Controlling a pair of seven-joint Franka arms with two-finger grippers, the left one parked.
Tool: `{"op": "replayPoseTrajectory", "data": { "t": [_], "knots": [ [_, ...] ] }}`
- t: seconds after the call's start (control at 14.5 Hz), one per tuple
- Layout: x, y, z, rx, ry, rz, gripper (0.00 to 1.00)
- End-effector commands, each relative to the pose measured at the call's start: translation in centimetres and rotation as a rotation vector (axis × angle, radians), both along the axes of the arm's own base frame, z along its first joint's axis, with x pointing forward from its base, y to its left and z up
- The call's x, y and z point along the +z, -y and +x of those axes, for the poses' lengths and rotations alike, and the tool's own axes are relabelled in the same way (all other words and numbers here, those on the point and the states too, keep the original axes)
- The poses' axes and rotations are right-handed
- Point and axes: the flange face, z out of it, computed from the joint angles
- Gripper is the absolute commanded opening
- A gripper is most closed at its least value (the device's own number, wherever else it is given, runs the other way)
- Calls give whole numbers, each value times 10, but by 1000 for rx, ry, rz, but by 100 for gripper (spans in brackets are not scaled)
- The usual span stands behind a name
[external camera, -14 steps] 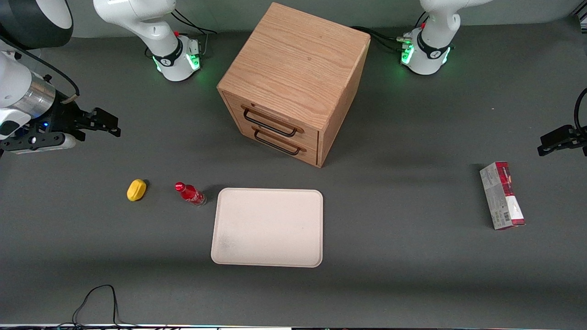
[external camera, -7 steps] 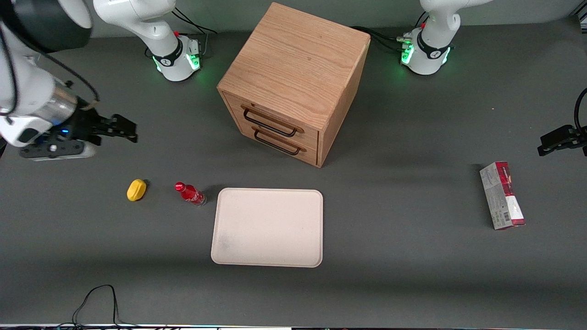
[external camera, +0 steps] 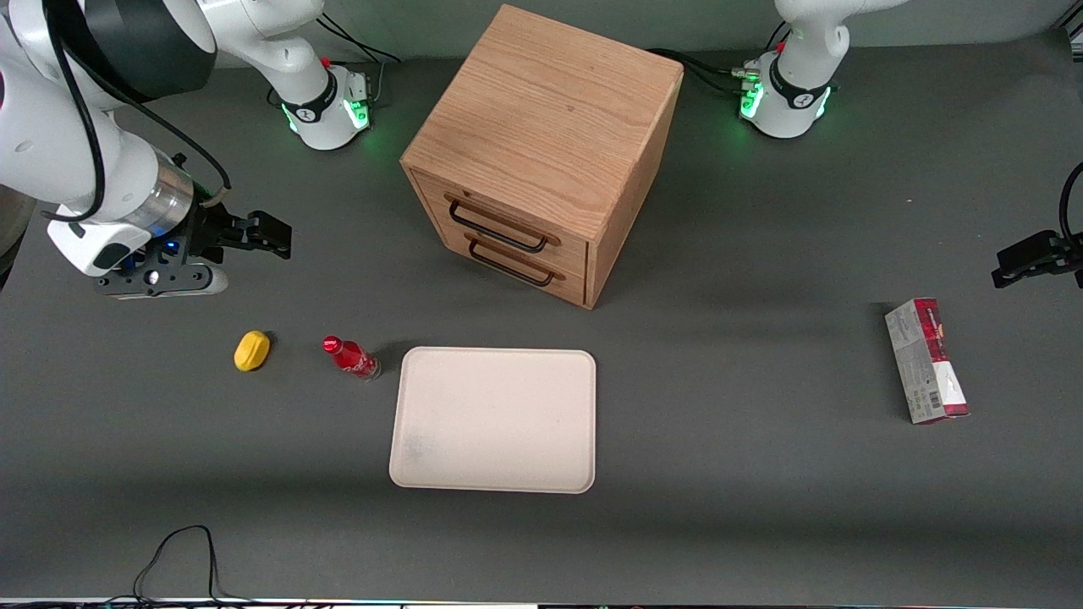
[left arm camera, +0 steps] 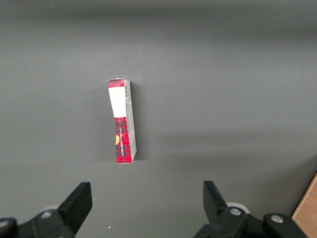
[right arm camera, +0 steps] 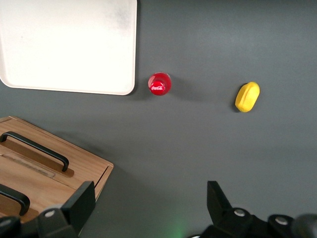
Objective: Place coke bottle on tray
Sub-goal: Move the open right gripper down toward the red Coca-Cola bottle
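Approach stage. My gripper (external camera: 272,234) hangs over the bench toward the working arm's end, fingers spread wide with nothing between them, farther from the front camera than the bottle (external camera: 351,358) and well apart from it. The bottle stands upright on the bench, just beside the tray (external camera: 495,419) near the tray's corner, not touching it; the wrist view shows its red cap (right arm camera: 160,84) from above. A yellow object (external camera: 251,350) lies near the bottle, away from the tray. A wooden drawer cabinet (external camera: 541,152) stands farther back. I judge the bottle light, rigid, smooth-sided and easily tipped; I would close on its body below the cap, keeping it vertical.
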Motion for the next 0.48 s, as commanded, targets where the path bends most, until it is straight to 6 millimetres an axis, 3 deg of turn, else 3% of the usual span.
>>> {"op": "replayPoseTrajectory", "data": {
  "t": [0.0,0.07,0.41],
  "knots": [
    [-3,-1,0,-4,-19,3,100],
    [-20,-2,6,-6,-16,4,100],
    [-141,-2,47,-27,48,6,100]
  ]
}}
